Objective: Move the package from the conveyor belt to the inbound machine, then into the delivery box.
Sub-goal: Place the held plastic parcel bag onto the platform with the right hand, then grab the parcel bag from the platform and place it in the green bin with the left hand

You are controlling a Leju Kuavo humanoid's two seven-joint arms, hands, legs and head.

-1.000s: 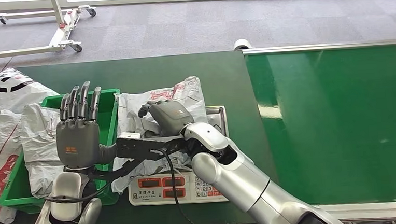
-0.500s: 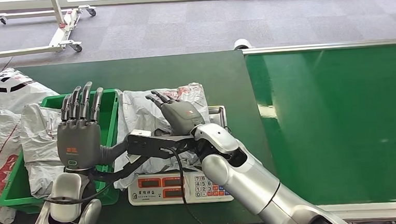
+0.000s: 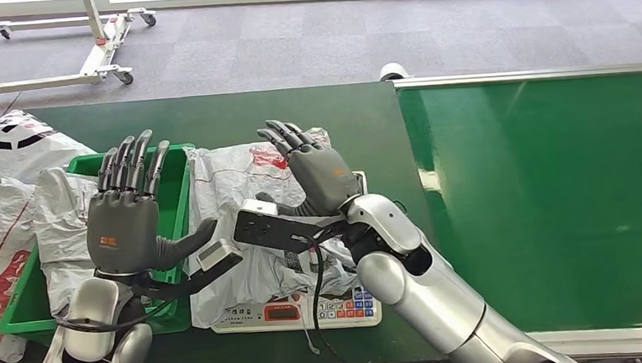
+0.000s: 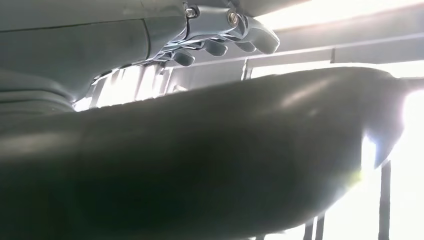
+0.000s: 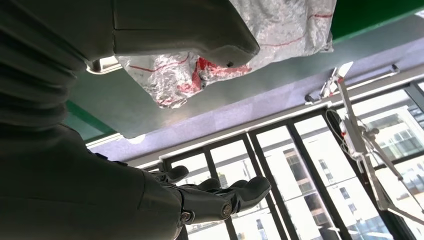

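the package (image 3: 248, 207), a crinkled soft plastic mailer, is lying on the inbound machine (image 3: 296, 311), probably light and slippery. both the left hand (image 3: 124, 223) and right hand (image 3: 321, 171) are hovering with fingers spread, holding nothing; bunching a loose fold near its middle looks safest.

The crinkled silver-white plastic-film package with red print (image 3: 253, 228) has a wrinkled, slightly glossy surface. It lies on the brushed metal pan of the white plastic weighing scale (image 3: 354, 182). The bright green conveyor belt (image 3: 546, 201) is smooth and glossy, framed by a silver metal rail (image 3: 530, 74). The dark green table surface (image 3: 213, 116) is matt. The green plastic bin (image 3: 179, 182) is smooth. The grey floor (image 3: 292, 40) looks like matt carpet.
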